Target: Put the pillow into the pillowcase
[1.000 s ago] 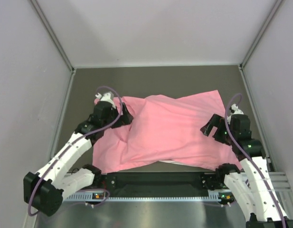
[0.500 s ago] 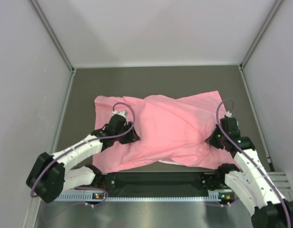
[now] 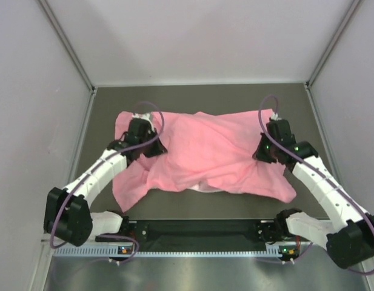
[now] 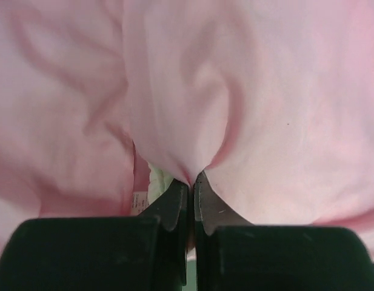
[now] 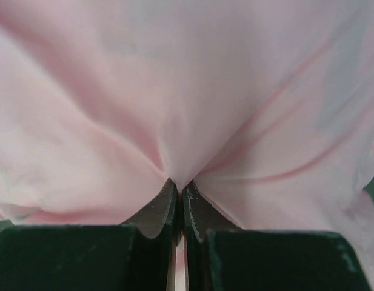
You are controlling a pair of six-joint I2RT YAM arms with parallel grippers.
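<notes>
Top external view: left claw (image 3: 149, 144) and right claw (image 3: 263, 151) now pinch the matte pink pillowcase (image 3: 205, 151), dragged up-frame; cream-white quilted pillow (image 3: 202, 189) nearly enclosed, lower centre.

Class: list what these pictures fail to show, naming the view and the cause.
1. Pillow: top view, pillowcase covers all but a white sliver.
2. Its opening: every view, lost in folds.
3. Cream scrap by left hand: left wrist view, too small to identify.

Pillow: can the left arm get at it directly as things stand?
Probably not: the pillowcase covers the pillow except a near-edge sliver, and the left tool is shut on that fabric.
</notes>
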